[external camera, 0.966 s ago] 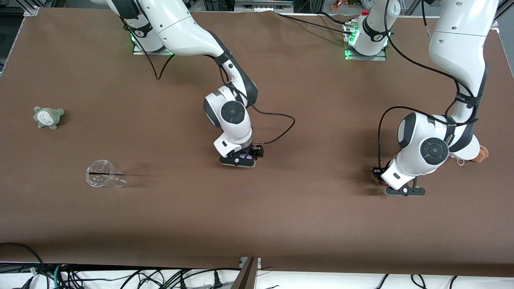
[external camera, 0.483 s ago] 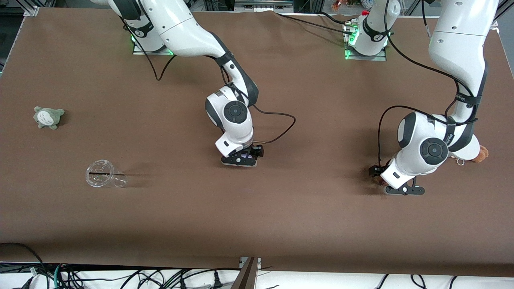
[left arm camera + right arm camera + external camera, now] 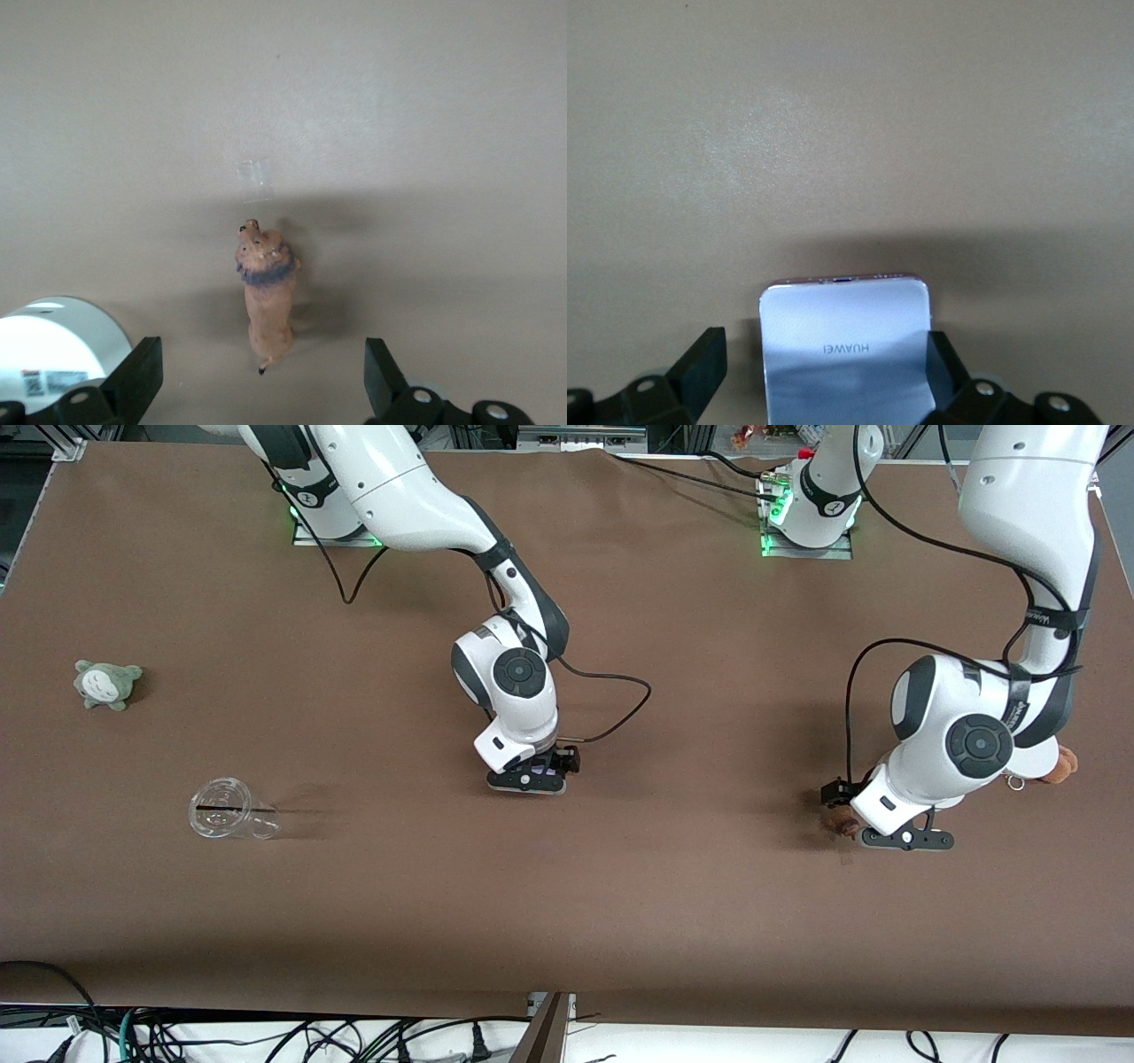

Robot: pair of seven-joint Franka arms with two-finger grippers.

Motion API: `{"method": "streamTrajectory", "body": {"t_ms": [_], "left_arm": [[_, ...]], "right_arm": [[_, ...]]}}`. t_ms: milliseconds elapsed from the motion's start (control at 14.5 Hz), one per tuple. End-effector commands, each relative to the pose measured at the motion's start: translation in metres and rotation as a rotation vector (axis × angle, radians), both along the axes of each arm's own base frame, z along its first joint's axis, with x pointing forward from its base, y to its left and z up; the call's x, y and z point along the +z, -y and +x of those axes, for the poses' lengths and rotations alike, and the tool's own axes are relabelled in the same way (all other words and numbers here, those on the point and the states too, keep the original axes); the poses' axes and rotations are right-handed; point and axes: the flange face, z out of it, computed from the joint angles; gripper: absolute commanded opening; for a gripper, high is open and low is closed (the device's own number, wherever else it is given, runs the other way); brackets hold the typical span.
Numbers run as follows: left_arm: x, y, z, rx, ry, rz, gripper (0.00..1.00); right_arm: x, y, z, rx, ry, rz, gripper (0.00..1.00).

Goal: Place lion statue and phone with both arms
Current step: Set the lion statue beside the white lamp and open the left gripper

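Observation:
The lion statue (image 3: 266, 297) is a small brown-orange figurine on the brown table, with its dark mane end pointing away from my left gripper (image 3: 260, 394). That gripper is open and empty, with the lion on the table well below its spread fingers. In the front view the lion (image 3: 837, 824) shows beside the left gripper (image 3: 908, 839), toward the table's middle. The phone (image 3: 846, 345) is a pale lavender rectangle. It lies between the open fingers of my right gripper (image 3: 824, 381), near one finger and apart from the other. In the front view the right gripper (image 3: 529, 779) is low at mid-table and mostly hides the phone.
A grey-green plush (image 3: 106, 684) and a clear plastic cup (image 3: 230, 812) on its side are toward the right arm's end. A brown plush (image 3: 1059, 766) peeks out from under the left arm. A white round thing (image 3: 53, 341) sits beside the left gripper.
My left gripper has risen a little, and the lion still shows only partly beside it. The right gripper has barely moved.

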Motion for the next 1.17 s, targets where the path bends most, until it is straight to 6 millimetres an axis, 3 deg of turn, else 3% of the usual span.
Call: {"method": "streamTrajectory", "body": {"t_ms": [0, 345, 552, 897, 966, 1103], "left_arm": [[0.052, 0.009, -0.010, -0.033, 0.006, 0.014, 1.00], [0.172, 0.008, -0.035, 0.013, -0.058, -0.044, 1.00], [0.237, 0.007, -0.060, 0.023, -0.044, -0.047, 1.00], [0.295, 0.000, -0.090, 0.045, -0.003, -0.074, 1.00], [0.301, 0.000, -0.093, 0.040, 0.008, -0.072, 1.00], [0.310, -0.001, -0.096, -0.004, 0.025, -0.069, 1.00]], "right_arm": [[-0.007, 0.002, -0.001, 0.015, 0.000, -0.023, 1.00], [-0.007, 0.007, 0.001, 0.030, -0.001, -0.039, 1.00], [-0.011, 0.006, -0.002, 0.028, -0.004, -0.044, 1.00], [-0.014, 0.006, -0.003, 0.024, -0.007, -0.044, 0.97], [-0.015, 0.007, -0.003, 0.023, -0.009, -0.044, 0.84], [-0.016, 0.007, -0.002, 0.029, -0.008, -0.044, 0.44]]}}
